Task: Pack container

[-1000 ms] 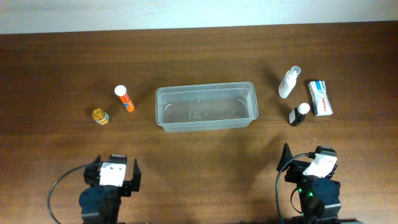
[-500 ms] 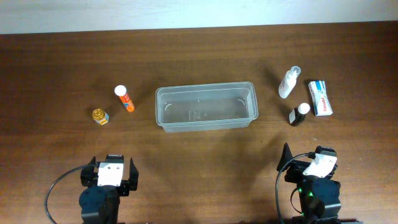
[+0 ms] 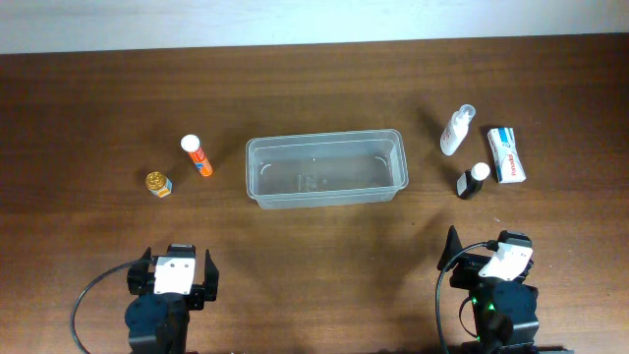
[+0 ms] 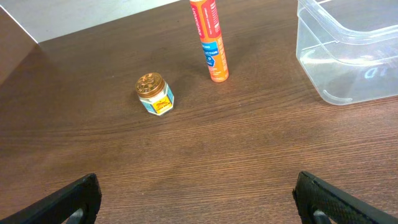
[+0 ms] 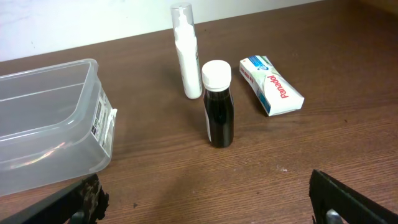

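Observation:
The container (image 3: 324, 172), a clear rectangular tub, stands empty at mid-table; its corner shows as the container (image 4: 348, 59) and the container (image 5: 43, 124). To its left lie an orange tube (image 3: 198, 156) and a small gold-lidded jar (image 3: 158, 184). On its right are a white bottle (image 3: 456, 131), a dark bottle with a white cap (image 3: 473, 181) and a white box (image 3: 506, 154). My left gripper (image 3: 174, 268) and right gripper (image 3: 486, 252) hang near the front edge, both open, nothing between their fingers.
The left wrist view has the jar (image 4: 154, 93) and orange tube (image 4: 210, 40) ahead of the left gripper (image 4: 196, 193). Ahead of the right gripper (image 5: 205, 193) stand the dark bottle (image 5: 218, 106), white bottle (image 5: 186, 53) and box (image 5: 271, 84). Bare wood lies between.
The left wrist has turned slightly and now points straight up the table. The right arm and all the objects have not moved.

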You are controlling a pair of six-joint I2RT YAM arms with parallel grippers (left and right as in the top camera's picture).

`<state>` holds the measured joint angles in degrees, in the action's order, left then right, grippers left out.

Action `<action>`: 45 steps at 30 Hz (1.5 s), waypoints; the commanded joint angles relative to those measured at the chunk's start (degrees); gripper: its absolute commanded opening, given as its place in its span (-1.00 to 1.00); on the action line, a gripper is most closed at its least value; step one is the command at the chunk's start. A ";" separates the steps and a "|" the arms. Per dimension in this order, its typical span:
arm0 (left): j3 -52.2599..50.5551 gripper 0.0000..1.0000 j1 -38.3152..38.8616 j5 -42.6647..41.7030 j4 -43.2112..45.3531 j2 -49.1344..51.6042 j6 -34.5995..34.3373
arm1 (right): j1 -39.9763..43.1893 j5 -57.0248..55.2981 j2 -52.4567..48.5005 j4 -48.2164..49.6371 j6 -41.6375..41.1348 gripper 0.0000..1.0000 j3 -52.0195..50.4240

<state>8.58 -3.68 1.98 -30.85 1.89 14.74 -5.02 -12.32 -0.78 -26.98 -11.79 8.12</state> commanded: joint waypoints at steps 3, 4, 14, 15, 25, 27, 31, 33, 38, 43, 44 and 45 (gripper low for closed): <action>-0.07 1.00 0.26 0.85 -0.44 0.20 -0.55 | 0.26 0.11 0.46 -0.22 0.20 0.97 -0.42; -0.07 1.00 0.26 0.85 -0.44 0.20 -0.55 | 0.26 0.11 0.46 -0.22 0.20 0.97 -0.42; -0.07 0.99 0.26 0.85 -0.44 0.20 -0.55 | 0.26 0.11 0.46 -0.22 0.17 0.97 -0.42; -0.07 0.99 0.28 0.83 -0.44 0.20 -0.55 | 0.26 0.11 0.46 -0.22 0.17 0.97 -0.42; -0.07 0.99 0.26 0.85 -0.44 0.20 -0.55 | 0.26 0.11 0.46 -0.22 0.20 0.97 -0.42; -0.07 0.99 0.26 0.85 -0.44 0.20 -0.55 | 0.26 0.11 0.46 -0.22 0.17 0.97 -0.42; -0.07 0.99 0.26 0.85 -0.44 0.20 -0.55 | 0.26 0.11 0.46 -0.24 0.20 0.97 -0.42; -0.07 0.99 0.26 0.85 -0.44 0.20 -0.55 | 0.26 0.11 0.46 -0.22 0.20 0.97 -0.42; -0.07 1.00 0.26 0.85 -0.44 0.20 -0.55 | 0.26 0.11 0.46 -0.22 0.17 0.97 -0.42; -0.07 0.99 0.26 0.85 -0.44 0.20 -0.55 | 0.26 -0.11 0.46 -0.22 0.31 0.97 -0.42; -0.07 1.00 0.26 0.85 -0.44 0.20 -0.55 | 0.26 -0.79 0.46 -0.20 1.16 0.97 -0.42; -0.07 0.99 0.26 0.85 -0.44 0.20 -0.55 | 0.26 -2.10 0.46 -0.17 2.03 0.97 -0.42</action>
<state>8.58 -3.68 1.98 -30.85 1.89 14.76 -5.02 -12.40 -0.78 -26.98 -11.51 8.12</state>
